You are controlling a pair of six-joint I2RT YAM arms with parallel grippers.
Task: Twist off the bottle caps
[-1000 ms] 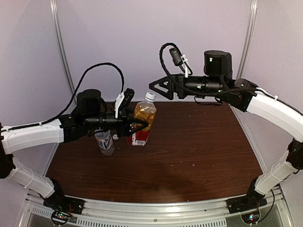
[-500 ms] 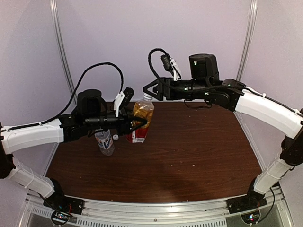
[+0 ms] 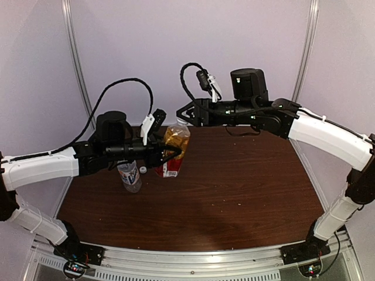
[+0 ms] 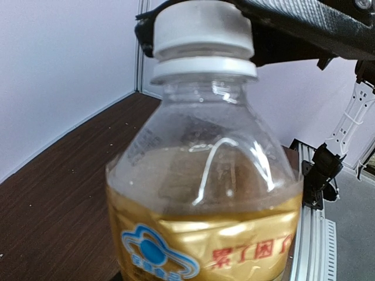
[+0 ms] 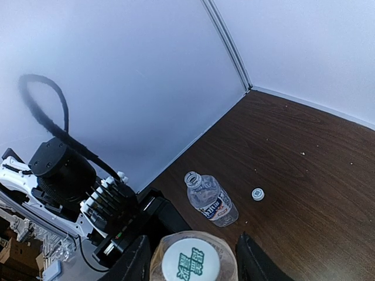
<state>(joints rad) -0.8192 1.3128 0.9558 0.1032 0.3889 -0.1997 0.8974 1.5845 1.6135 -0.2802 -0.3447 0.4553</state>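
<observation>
Left claw (image 3: 174, 153): clamped on the belly of the amber bottle (image 4: 205, 193), a small clear plastic bottle of amber liquid with a red-and-yellow label; its fingers lie across the label in the overhead view.
Right claw (image 3: 183, 113): reaching in from 3 o'clock and level with the neck of the amber bottle. Its jaws stand apart around the cap, and in its own wrist view one black finger (image 5: 136, 260) shows at 9 o'clock of the cap and the other at 3 o'clock, a sliver of bottle shoulder visible between each finger and the cap.
Screwed-on cap (image 4: 202, 26): round, white plastic, sitting on the amber bottle's neck above its white collar ring, with green printing on its top face.
Amber bottle, place: at about 10 o'clock from the middle of the dark wood-grain tabletop (image 3: 246, 181), leaning a little with its top toward 1 o'clock. Its base is held well clear of the tabletop.
Colourless bottle (image 5: 212, 202): a small clear plastic bottle with a white-grey label and an open mouth, at 9 o'clock of the amber bottle, partly behind the left arm in the overhead view.
Loose cap (image 5: 257, 194): a small white round cap on the tabletop, between the two bottles and apart from both.
</observation>
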